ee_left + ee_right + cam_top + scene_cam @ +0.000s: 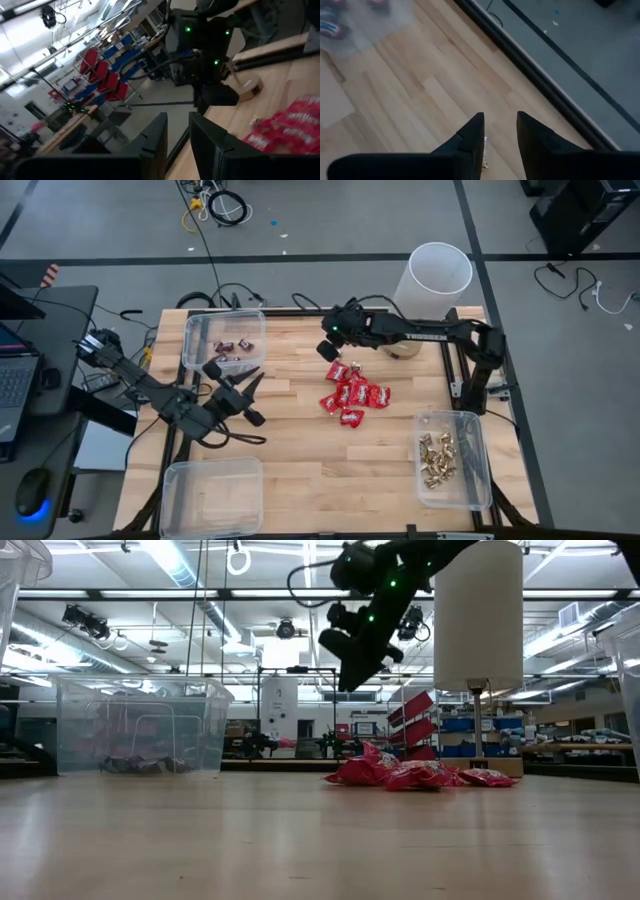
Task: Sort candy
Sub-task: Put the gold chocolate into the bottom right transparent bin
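While just beside it, right gripper [329, 350] above red candy [354, 396].

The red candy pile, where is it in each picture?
High view: red candy pile at the table's middle.
Low view: right of centre, on the tabletop.
Left wrist view: at the right edge.
Right wrist view: not in it.
Shared landmark: the right gripper, close beside the pile.

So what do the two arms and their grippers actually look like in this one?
Both arms are dark, near black, jointed links. The right arm bears white lettering along its forearm and small green lights glow near its wrist. Each gripper has two dark, tapered, pointed fingers: the left gripper and the right gripper. Black cabling runs along the left arm.
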`<state>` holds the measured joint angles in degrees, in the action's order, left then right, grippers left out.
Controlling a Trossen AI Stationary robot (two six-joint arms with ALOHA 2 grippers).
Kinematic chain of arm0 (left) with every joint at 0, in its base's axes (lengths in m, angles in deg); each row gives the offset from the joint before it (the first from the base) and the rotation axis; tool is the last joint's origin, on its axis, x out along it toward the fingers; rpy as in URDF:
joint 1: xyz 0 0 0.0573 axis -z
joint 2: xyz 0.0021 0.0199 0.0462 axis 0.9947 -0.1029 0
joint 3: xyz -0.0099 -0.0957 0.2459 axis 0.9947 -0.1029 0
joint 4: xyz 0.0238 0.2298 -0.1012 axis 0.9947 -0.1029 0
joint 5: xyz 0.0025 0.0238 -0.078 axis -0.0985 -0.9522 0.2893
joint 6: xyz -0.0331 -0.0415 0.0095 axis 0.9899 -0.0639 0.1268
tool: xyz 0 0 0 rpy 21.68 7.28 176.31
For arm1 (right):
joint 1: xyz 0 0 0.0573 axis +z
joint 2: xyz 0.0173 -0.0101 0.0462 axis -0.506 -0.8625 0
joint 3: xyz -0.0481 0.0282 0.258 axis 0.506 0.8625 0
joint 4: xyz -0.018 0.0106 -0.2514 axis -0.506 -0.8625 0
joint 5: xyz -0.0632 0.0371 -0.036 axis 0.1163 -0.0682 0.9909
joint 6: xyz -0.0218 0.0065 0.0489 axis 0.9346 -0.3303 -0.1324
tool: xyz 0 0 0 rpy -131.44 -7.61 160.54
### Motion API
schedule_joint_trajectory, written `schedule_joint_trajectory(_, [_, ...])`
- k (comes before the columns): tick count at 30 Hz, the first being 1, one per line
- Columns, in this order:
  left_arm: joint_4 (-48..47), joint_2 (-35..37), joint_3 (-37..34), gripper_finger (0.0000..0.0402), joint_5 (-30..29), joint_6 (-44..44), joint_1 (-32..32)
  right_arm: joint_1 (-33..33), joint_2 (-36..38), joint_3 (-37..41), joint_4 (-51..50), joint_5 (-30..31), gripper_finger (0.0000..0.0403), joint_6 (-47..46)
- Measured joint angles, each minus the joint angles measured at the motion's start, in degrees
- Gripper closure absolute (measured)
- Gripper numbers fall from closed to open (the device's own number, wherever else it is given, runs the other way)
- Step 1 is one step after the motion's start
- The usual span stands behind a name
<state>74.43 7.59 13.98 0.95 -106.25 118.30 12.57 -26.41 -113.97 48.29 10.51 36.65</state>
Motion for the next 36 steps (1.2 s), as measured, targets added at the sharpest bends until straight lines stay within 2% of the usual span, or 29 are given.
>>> schedule_joint_trajectory(4, [-3.53, 0.03, 0.0, 0.0319, -3.03, 0.41, -1.21, -0.04, -2.24, 0.0, 0.96, -0.02, 0.0312, -0.19])
schedule_joint_trajectory(9, [-7.04, 0.03, 0.0, 0.0319, -3.14, 0.33, -2.35, -0.2, -3.73, 0.02, 2.05, -0.11, 0.0316, -0.49])
schedule_joint_trajectory(24, [-12.08, 0.03, -0.02, 0.0319, -2.24, 3.56, -2.77, -0.87, -6.96, 0.13, 0.32, -5.4, 0.0317, -8.61])
schedule_joint_trajectory(36, [-15.8, 0.03, -0.07, 0.0319, 0.35, 8.7, -3.12, -1.76, -9.8, 0.13, 0.8, -6.49, 0.0318, -13.69])
